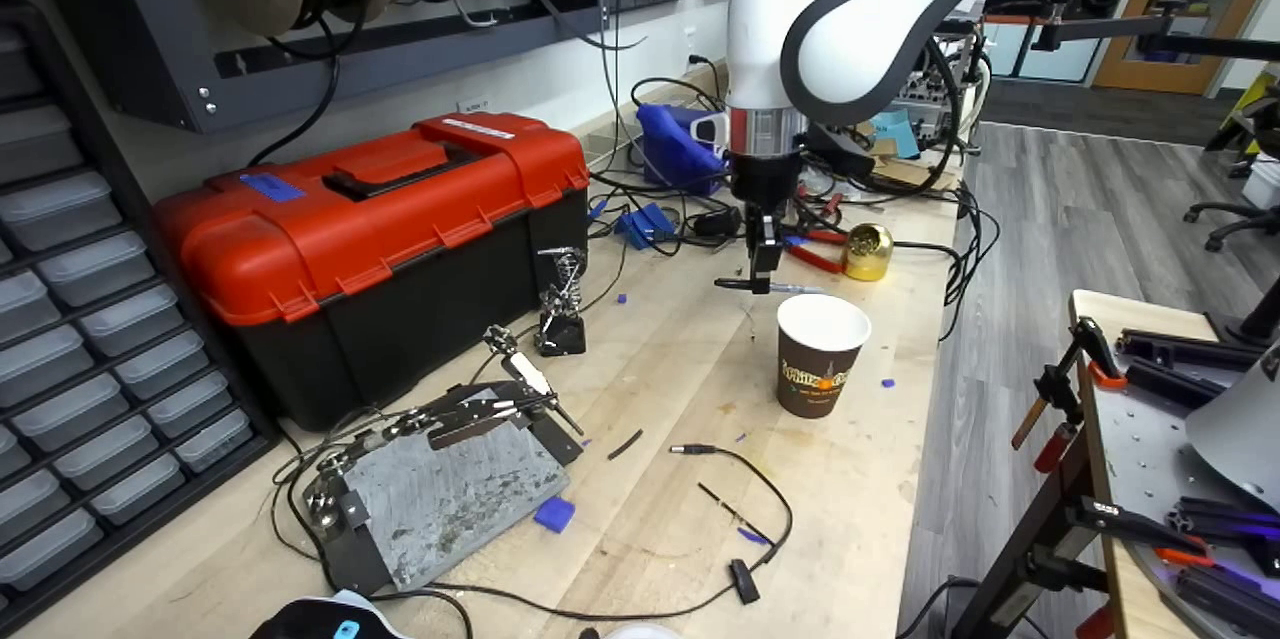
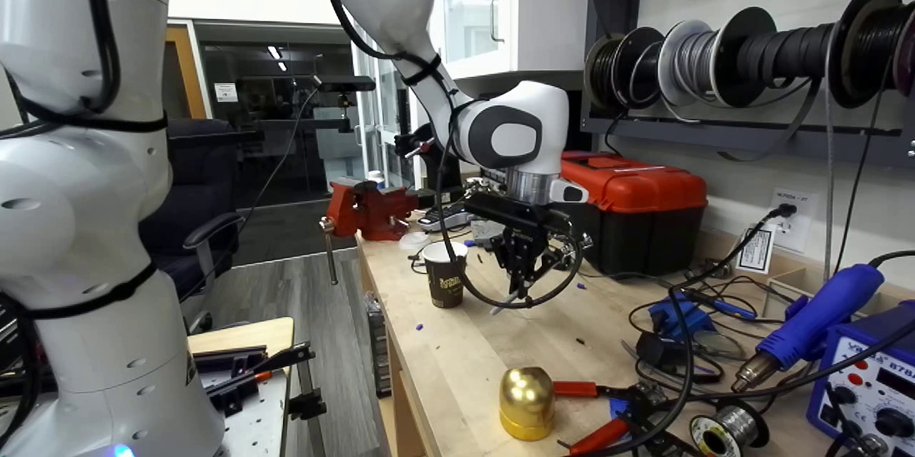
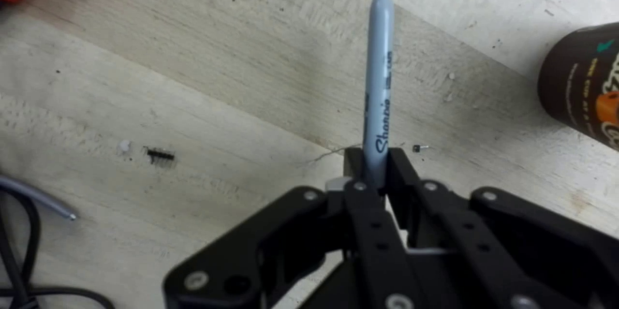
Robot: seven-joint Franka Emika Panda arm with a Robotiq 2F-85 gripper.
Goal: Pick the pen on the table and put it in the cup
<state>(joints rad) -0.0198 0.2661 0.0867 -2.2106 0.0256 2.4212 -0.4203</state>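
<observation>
- A grey marker pen (image 3: 378,89) is clamped nearly level in the black two-fingered gripper (image 3: 376,166).
- An upright brown-and-white paper cup (image 1: 820,359) is seen near, off the pen's flank.

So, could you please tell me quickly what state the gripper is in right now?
Gripper: closed, holding the pen, marked Sharpie, between its fingertips.

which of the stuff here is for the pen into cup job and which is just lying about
For the job:
- grey pen, gripped by the tool
- paper cup, upright on the table

Just lying about:
- red and black toolbox
- gold-coloured container
- spool of silvery wire
- blue scrap
</observation>
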